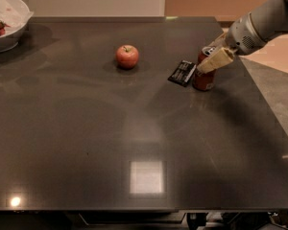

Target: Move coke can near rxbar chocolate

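While at gripper (215, 57), coke can (203, 79) (upright)

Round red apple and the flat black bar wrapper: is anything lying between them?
No: in the camera view only bare dark tabletop separates the red apple from the black wrapper. The gripper is at the red-brown drink can.

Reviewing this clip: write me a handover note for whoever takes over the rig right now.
Hand: at the upper part of the coke can, toward the table's far right.
Coke can: upright on the table, just right of the rxbar chocolate; whether they touch is unclear.
Done: the can looks placed near the bar.
Left: probably only to lift the hand away without tipping the can.
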Tool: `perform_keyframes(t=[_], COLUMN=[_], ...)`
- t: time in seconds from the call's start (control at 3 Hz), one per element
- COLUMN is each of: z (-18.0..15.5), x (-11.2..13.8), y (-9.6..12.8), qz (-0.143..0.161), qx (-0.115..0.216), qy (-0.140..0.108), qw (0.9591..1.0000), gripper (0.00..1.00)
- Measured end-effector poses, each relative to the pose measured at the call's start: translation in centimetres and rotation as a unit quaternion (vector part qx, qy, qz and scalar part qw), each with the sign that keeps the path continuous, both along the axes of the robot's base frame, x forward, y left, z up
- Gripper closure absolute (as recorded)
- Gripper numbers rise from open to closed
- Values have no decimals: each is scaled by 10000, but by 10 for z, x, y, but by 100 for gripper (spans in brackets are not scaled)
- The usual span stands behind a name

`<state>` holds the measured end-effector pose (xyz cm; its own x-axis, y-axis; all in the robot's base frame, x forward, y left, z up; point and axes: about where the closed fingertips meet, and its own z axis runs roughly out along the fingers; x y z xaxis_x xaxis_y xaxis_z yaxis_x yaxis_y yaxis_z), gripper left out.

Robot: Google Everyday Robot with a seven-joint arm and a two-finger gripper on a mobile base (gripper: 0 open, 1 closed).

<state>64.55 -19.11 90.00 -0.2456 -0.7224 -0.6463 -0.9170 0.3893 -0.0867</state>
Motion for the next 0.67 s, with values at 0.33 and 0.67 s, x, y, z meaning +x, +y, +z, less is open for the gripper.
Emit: perform_keyframes(t=[0.33, 0.67], z=[-2, -2], x=[1, 1], y=[2, 2], qz=[17, 18], qx=[5, 5], qy=[18, 18], qw=[10000, 10000], gripper=[0, 0])
